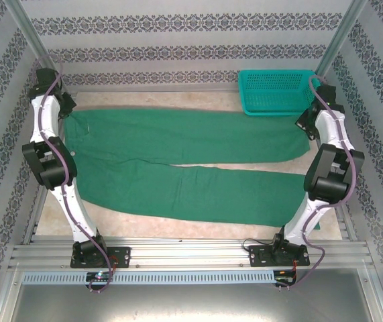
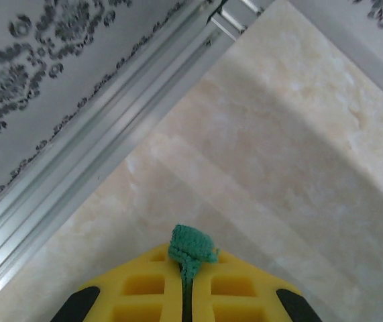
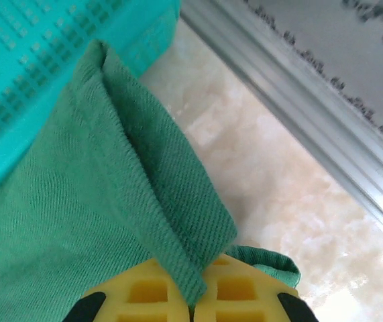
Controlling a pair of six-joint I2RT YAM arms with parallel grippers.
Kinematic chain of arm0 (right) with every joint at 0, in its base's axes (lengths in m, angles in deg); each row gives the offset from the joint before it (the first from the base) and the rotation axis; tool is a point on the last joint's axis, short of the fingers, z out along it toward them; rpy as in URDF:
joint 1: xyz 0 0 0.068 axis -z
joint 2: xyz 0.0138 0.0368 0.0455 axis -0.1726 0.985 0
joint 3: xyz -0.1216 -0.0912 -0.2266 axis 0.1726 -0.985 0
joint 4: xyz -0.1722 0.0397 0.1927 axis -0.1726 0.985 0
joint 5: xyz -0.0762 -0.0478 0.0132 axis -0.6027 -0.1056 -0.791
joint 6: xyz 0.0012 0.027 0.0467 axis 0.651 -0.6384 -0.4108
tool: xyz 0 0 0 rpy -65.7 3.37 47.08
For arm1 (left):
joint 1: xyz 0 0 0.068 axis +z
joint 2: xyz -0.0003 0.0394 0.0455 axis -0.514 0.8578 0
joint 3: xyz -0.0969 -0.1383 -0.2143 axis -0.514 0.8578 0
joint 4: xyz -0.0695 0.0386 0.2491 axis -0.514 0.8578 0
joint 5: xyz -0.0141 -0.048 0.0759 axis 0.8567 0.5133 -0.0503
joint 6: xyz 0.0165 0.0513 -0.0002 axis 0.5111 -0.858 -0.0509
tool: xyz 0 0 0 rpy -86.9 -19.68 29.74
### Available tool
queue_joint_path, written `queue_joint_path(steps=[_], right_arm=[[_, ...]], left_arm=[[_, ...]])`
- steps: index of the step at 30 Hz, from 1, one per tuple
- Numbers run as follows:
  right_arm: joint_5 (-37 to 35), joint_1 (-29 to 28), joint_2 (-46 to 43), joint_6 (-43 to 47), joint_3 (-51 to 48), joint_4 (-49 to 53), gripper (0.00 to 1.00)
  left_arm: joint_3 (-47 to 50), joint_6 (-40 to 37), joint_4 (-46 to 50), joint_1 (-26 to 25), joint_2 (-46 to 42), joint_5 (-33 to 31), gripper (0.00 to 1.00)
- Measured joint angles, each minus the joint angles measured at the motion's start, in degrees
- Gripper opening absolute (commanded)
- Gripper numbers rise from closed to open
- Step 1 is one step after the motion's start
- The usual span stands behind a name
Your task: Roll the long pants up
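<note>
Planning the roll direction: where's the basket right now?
Top view: the teal basket sits on the table, far right corner, beside one leg end of the long pants.

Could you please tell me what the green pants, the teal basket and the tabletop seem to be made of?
The long dark green pants: soft matte cloth; a diagonal twill weave shows. The teal mesh basket: probably moulded plastic, given its even grid of holes. The cream tabletop: smooth, marbled; stone or laminate, unclear.

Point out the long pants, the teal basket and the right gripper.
long pants (image 1: 191,191): top external view, middle of the near leg.
teal basket (image 1: 275,90): top external view, bare mesh floor.
right gripper (image 3: 198,285): right wrist view, between its yellow fingertips.
</note>
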Motion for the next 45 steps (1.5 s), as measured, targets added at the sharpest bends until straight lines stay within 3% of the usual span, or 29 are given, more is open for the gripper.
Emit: queue_joint_path(steps=[8, 16, 23, 29, 37, 41, 45], right_arm=[[0.00, 1.18, 1.49, 0.11, 9.84, 2.91, 0.00], [0.50, 1.05, 4.76, -0.02, 13.88, 2.43, 0.00], [0.68, -0.09, 7.45, -0.02, 15.04, -0.59, 0.00], [-0.96, -1.90, 5.79, -0.09, 7.06, -7.17, 0.00], [-5.68, -10.45, 5.66, 1.31, 4.02, -9.86, 0.00], [-7.41, -14.71, 8.39, 3.26, 12.17, -7.34, 0.00], [-8.13, -16.11, 14.95, 5.27, 28.13, -3.15, 0.00]], left_arm=[[-17.27, 1.40, 5.88, 0.17, 7.48, 1.79, 0.00], [-27.91, 3.23, 9.42, 0.17, 12.59, 3.34, 0.00], [-28.94, 5.86, 9.35, 0.17, 12.92, 4.17, 0.00], [-28.74, 5.99, 8.59, -0.94, 13.84, 4.07, 0.00], [-27.41, 6.16, 6.12, -5.53, 16.04, 2.91, 0.00], [-27.41, 6.16, 5.01, -6.71, 16.57, 2.80, 0.00], [-32.09, 6.16, 4.94, -6.51, 19.41, 2.27, 0.00]])
